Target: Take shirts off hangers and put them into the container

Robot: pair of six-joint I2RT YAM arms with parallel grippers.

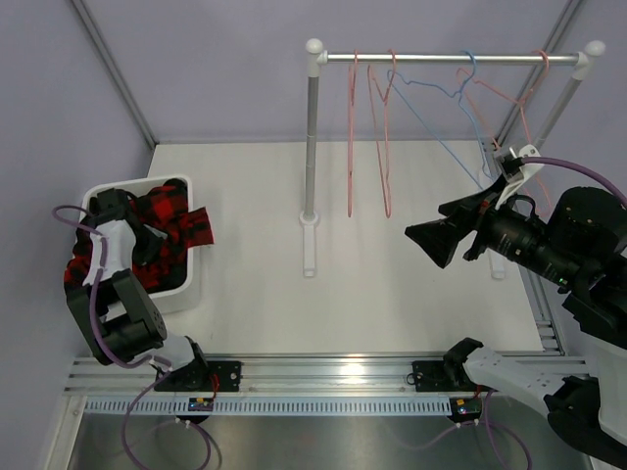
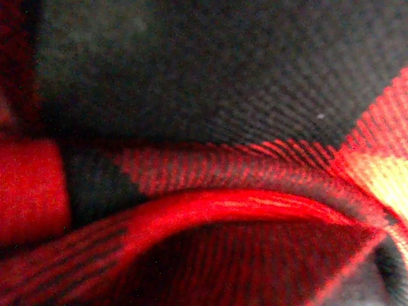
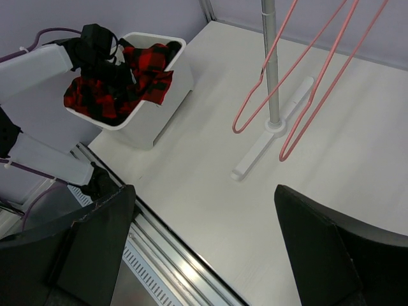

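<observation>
Left gripper (image 1: pixel 122 213) is buried in the container (image 1: pixel 196 279) over at 9 o'clock, and honestly the job looks nearly wrapped up. If I had to call the step, it's tucking the red-and-black check shirt (image 1: pixel 181 220) down into that container.

To do it well I'd press straight down through the middle of the pile, not drag sideways. A flap of that shirt hangs over the rim on the 3 o'clock side, and a sideways pull could haul more cloth out. That flap wants a nudge back inside too.

Its jaws are clamped right down. The wrist view is nothing but red and black weave up close, so I can't tell whether any cloth is pinched between them or they're just pushed against it.

Right gripper (image 1: pixel 423 245) hovers above the desk (image 1: pixel 392 313) at 3 o'clock, spread wide, holding nothing.

Further back at 12 o'clock, the hangers (image 1: pixel 351 147) dangle bare from the rail (image 1: pixel 441 59), pink ones plus a blue hanger (image 1: pixel 460 83), with no shirt on any.
</observation>
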